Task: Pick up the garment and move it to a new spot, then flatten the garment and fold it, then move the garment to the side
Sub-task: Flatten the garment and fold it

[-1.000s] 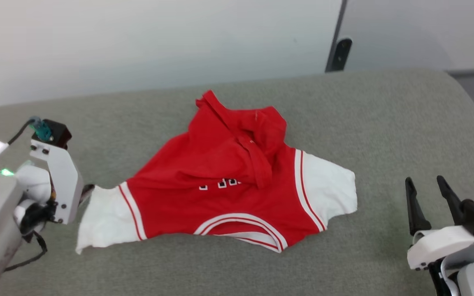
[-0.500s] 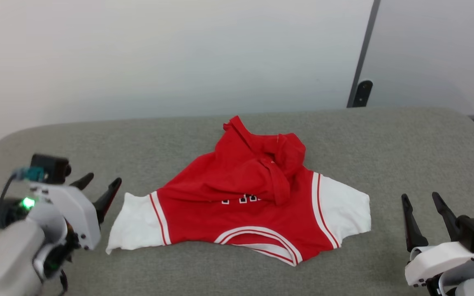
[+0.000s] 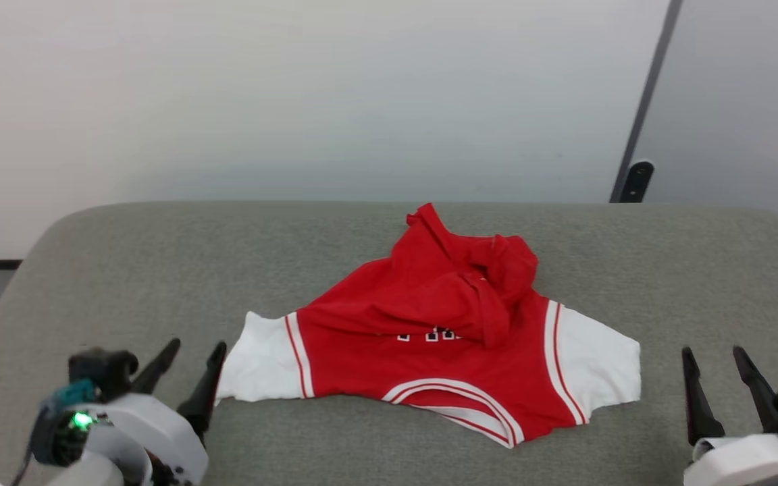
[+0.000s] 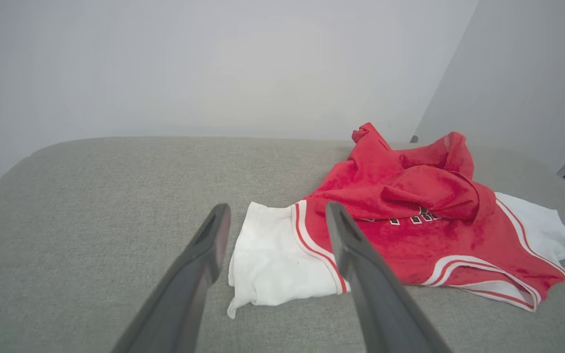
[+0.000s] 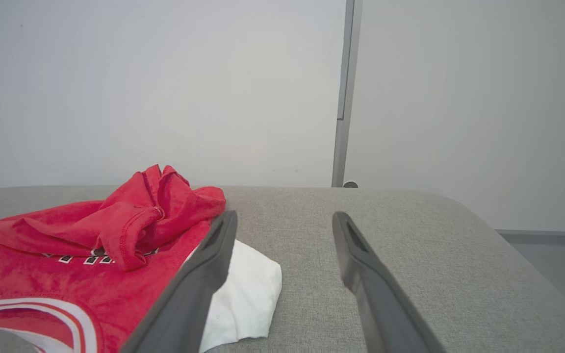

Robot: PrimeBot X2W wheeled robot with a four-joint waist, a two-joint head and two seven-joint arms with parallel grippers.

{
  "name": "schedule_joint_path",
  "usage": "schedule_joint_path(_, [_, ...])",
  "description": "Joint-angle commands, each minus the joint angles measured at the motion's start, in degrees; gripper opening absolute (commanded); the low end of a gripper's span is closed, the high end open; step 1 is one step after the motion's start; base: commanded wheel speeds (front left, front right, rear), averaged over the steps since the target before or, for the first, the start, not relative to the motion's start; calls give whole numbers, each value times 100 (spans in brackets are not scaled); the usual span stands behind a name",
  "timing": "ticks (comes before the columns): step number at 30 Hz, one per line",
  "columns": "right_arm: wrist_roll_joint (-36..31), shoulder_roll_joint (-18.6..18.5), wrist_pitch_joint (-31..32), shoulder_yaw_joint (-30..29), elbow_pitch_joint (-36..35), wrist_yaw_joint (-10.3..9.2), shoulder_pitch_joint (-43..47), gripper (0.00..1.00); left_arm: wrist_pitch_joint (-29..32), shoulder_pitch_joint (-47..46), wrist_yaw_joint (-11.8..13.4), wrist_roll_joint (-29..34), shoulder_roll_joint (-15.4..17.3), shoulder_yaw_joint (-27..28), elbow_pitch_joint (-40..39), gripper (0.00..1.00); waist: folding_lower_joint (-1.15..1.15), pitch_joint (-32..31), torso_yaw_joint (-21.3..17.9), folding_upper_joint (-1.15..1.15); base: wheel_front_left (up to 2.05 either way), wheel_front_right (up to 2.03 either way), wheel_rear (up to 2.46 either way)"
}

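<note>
Garment [image 3: 443, 351], a red sports jersey with white sleeves and white-and-red stripe trim, lies loose and unfolded on a grey fabric-covered bench [image 3: 125, 270], just toward 3 o'clock of the middle in the head view. Its neckline faces 6 o'clock. One white sleeve spreads flat toward 9 o'clock and the other toward 3 o'clock. The lower body is rumpled into a heap toward 12 o'clock and flops over the chest, hiding most of the black-and-white lettering. The left pincer [image 3: 198, 345] sits at 7 o'clock, its two dark fingers spread wide and gripping nothing. Its nearer fingertip stands just beside the edge of the 9 o'clock sleeve, and whether it touches the cloth cannot be told. In the left wrist view that sleeve shows in the gap between the fingers. The right pincer [image 3: 712, 351] stands at 4 o'clock, equally wide open and empty, near the 3 o'clock sleeve but apart from it. A green light [image 3: 80, 420] glows on the left wrist housing. Behind the bench rises a plain pale wall [image 3: 294, 101], crossed at 1 o'clock by a dark upright strip [image 3: 635, 181].
</note>
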Motion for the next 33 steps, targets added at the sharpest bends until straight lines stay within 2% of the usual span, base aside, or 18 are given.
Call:
schedule_joint_path(1, [-3,26,-5,-63,-79,-8,130,100,-43,180,66,138,-50,148,-109,100,0,7,102,0,0,0,0])
schedule_joint_path(7, [-41,88,-5,-182,-321,-8,270,100,-36,747,161,709,-293,1030,-568,100,0,146,91,0,0,0,0])
schedule_joint_path(9, [-43,93,-5,-247,-401,-8,264,100,-37,916,58,828,-323,1169,-603,100,0,209,46,0,0,0,0])
schedule_joint_path(13, [-86,33,-5,-317,-481,-8,186,100,26,920,-251,824,-238,1108,-497,100,0,355,-122,0,0,0,0])
schedule_joint_path(18, [-117,-87,-5,-312,-542,-8,-10,100,778,597,-666,441,19,1101,-280,100,0,600,-384,0,0,0,0])
schedule_joint_path(22, [-95,-158,-5,-264,-613,-8,-239,100,1397,174,-938,327,347,1066,-149,100,0,927,-575,0,0,0,0])
schedule_joint_path(27, [-87,-128,-5,-225,-730,-8,-439,100,2372,-309,-1113,3,615,986,143,100,0,1280,-781,0,0,0,0])
schedule_joint_path(33, [-78,-76,-5,-219,-739,-8,-497,100,3433,-615,-1153,-409,694,869,457,100,0,1481,-905,0,0,0,0])
